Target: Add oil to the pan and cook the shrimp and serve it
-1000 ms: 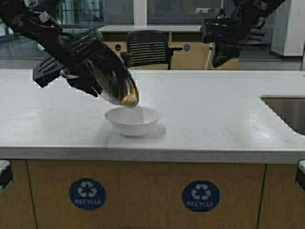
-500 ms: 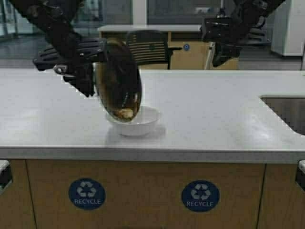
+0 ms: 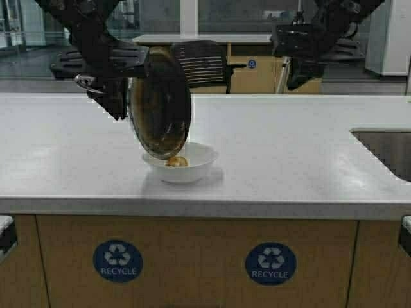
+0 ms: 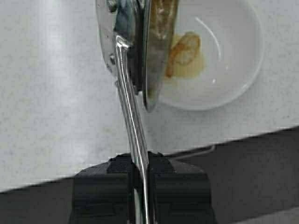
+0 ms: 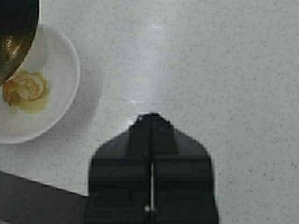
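While our left gripper (image 4: 140, 175) pinches the pan (image 3: 159, 106) handle, tipped on edge directly above the white bowl (image 3: 196, 168), the shrimp (image 3: 176, 162) lies in that bowl; our right gripper (image 5: 151, 122) hangs pressed together, well apart.

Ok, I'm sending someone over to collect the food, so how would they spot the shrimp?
Look at the long white counter and find the white bowl near its front edge, under the tipped pan held by the left gripper. The shrimp lies inside that bowl: a small curled, orange-tan piece in a little pool of yellowish oil, the only solid thing in it.
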Robot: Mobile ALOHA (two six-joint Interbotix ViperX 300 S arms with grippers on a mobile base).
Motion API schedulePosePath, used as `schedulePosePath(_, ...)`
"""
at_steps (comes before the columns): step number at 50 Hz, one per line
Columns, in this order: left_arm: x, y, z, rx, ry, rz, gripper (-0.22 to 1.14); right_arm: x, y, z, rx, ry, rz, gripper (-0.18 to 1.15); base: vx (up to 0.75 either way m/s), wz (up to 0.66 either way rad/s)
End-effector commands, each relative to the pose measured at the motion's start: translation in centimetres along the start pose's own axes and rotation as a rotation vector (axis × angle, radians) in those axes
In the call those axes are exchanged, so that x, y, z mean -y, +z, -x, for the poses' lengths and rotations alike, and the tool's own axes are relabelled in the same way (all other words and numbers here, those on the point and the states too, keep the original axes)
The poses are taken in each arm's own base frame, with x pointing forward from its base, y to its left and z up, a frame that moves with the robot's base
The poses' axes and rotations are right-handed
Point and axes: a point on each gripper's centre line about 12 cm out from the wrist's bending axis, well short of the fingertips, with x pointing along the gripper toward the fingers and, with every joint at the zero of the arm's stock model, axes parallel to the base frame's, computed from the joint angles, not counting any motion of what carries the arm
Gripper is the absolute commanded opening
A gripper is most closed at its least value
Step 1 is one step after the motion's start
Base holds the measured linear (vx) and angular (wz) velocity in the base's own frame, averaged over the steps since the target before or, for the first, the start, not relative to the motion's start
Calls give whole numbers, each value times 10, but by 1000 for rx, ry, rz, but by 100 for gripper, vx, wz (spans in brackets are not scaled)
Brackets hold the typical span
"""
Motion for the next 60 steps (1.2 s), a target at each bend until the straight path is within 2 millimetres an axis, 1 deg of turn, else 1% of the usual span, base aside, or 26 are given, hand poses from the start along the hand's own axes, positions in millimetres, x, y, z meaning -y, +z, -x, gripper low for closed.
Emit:
schedulePosePath(1, 6, 37, 17, 119, -37, 39, 4, -3, 14, 8, 48, 5, 1, 6, 0, 0)
schedulePosePath(6, 10, 45, 24, 163, -78, 97, 4, -3, 14, 8, 48, 5, -1, 6, 0, 0)
schedulePosePath(15, 14, 50, 30, 196, -116, 164, 4, -3, 14, 8, 48, 5, -1, 6, 0, 0)
schedulePosePath(21, 5, 49, 33, 227, -143, 284, 4, -2, 13, 7, 46, 5, -1, 6, 0, 0)
schedulePosePath(28, -10, 35, 36, 316, -220, 480, 4, -3, 14, 8, 48, 5, -1, 6, 0, 0)
schedulePosePath(32, -10, 25, 36, 344, -258, 522, 4, -3, 14, 8, 48, 5, -1, 6, 0, 0)
schedulePosePath(38, -10, 10, 32, 328, -280, 561, 4, -2, 13, 7, 46, 5, -1, 6, 0, 0)
schedulePosePath(41, -10, 6, 31, 337, -304, 602, 4, -2, 13, 7, 46, 5, -1, 6, 0, 1)
schedulePosePath(46, -16, 1, 33, 399, -384, 714, 4, -2, 13, 7, 45, 4, -1, 6, 0, 0)
schedulePosePath(54, -37, -13, 26, 468, -479, 922, 4, -3, 14, 8, 48, 6, 0, 6, 0, 0)
schedulePosePath(60, -55, -26, 18, 522, -538, 1038, 4, -3, 13, 7, 42, 6, -1, 6, 0, 0)
